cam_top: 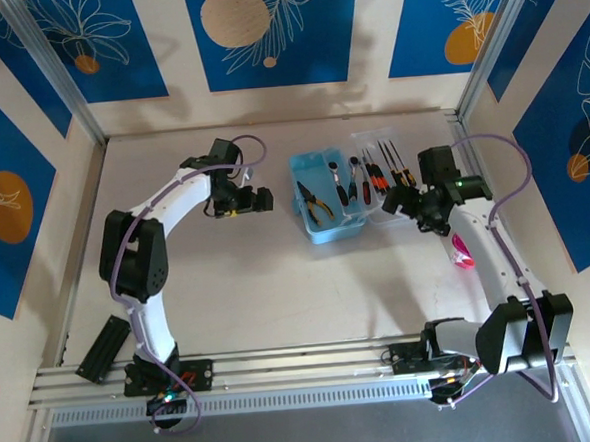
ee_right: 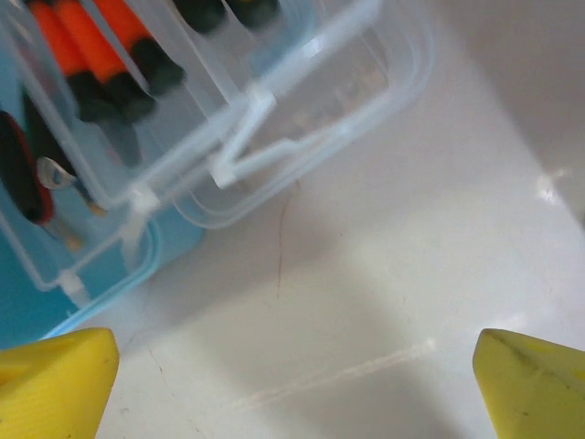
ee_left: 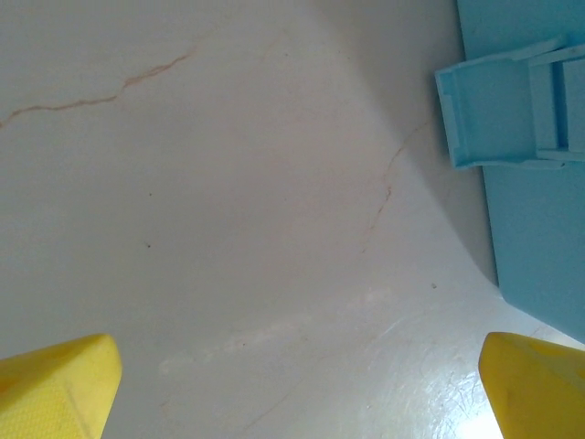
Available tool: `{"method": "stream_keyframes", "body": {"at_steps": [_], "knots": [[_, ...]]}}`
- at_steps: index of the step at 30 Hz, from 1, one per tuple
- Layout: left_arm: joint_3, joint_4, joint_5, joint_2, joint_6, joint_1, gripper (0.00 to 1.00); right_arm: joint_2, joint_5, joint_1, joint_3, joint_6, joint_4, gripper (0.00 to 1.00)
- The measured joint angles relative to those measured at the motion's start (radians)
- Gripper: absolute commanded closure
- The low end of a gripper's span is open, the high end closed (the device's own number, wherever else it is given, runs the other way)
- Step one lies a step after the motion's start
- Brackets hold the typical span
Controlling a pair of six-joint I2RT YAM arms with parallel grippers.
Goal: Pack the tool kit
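The case (cam_top: 314,168) lies opened, flanked by left end effector (cam_top: 262,199) at 9 o'clock and right end effector (cam_top: 400,204) at 3 o'clock; both are held released and empty.

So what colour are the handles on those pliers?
Yellow; the pliers show best in the top external view.

No lettering, label, brand mark, number or sign can be read on the blue case (cam_top: 310,166) or on any other surface in these views.
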Motion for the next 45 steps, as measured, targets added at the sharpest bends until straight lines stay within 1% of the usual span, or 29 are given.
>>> {"method": "stream_keyframes", "body": {"at_steps": [2, 6, 7, 11, 18, 22, 30, 38, 40, 45], "knots": [[-0.002, 0.004, 0.001, 0.002, 0.007, 0.000, 0.00, -0.009, 0.018, -0.004, -0.044, 0.054, 0.007, 0.14], [-0.002, 0.023, 0.011, 0.007, 0.014, 0.000, 0.00, -0.004, 0.031, -0.055, -0.106, 0.135, 0.045, 0.42], [-0.002, 0.024, 0.016, 0.011, 0.014, 0.000, 0.00, 0.004, 0.031, -0.071, -0.113, 0.150, 0.060, 0.46], [-0.001, 0.026, 0.032, 0.037, 0.021, 0.000, 0.00, 0.069, 0.030, -0.107, -0.118, 0.192, 0.115, 0.49], [0.046, 0.015, 0.042, 0.091, 0.034, 0.000, 0.00, 0.187, 0.031, -0.108, -0.118, 0.240, 0.208, 0.54], [0.075, 0.011, 0.045, 0.097, 0.037, 0.000, 0.00, 0.217, 0.042, -0.109, -0.118, 0.262, 0.255, 0.58], [0.109, -0.015, 0.045, 0.107, 0.039, 0.000, 0.00, 0.246, 0.081, -0.124, -0.129, 0.301, 0.352, 0.60], [0.124, -0.045, 0.045, 0.127, 0.038, 0.000, 0.00, 0.345, 0.093, -0.133, -0.130, 0.320, 0.429, 0.62], [0.129, -0.053, 0.045, 0.132, 0.038, 0.000, 0.00, 0.365, 0.093, -0.133, -0.130, 0.324, 0.449, 0.67], [0.139, -0.069, 0.044, 0.146, 0.037, 0.000, 0.00, 0.402, 0.085, -0.130, -0.127, 0.342, 0.512, 0.92]]}}
